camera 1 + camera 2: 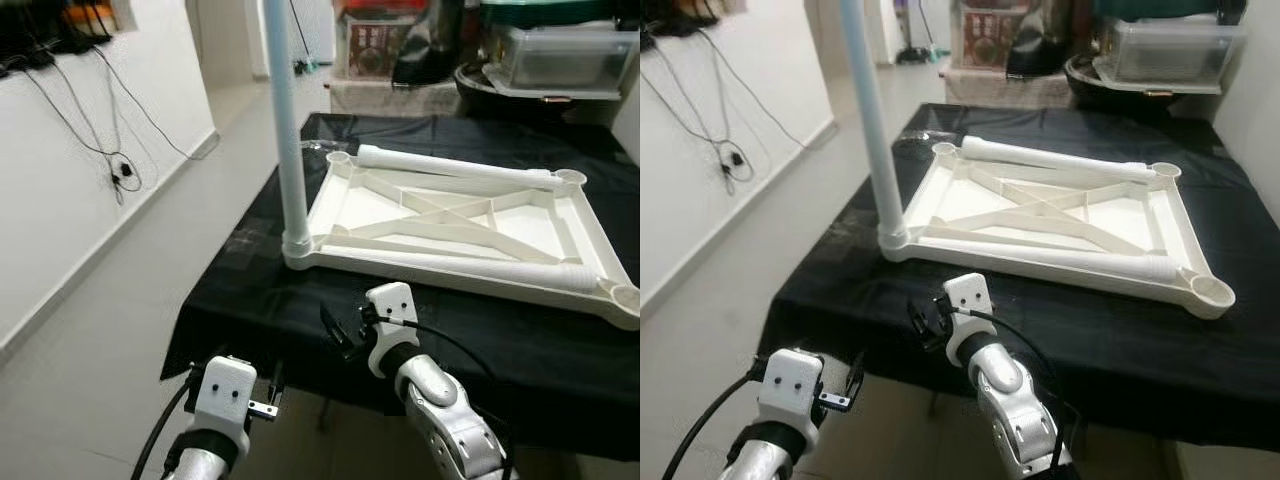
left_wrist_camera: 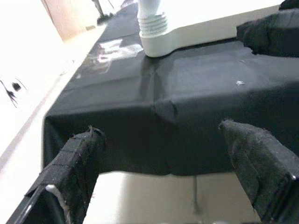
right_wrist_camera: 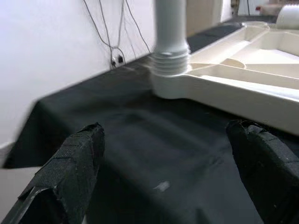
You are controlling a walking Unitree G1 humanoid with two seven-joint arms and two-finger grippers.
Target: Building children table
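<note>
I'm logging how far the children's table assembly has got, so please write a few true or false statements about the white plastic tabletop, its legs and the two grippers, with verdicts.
1. One white plastic leg stands upright, screwed into a corner socket of the upside-down white plastic tabletop. True.
2. All four corner sockets hold legs. False: only that one does; the other three corner sockets are open.
3. Two loose white legs lie across the tabletop's underside. True.
4. The right gripper is shut on the upright leg. False: its fingers are spread open above the black cloth, short of the leg.
5. The left gripper is open, near the cloth's front edge. True.
</note>
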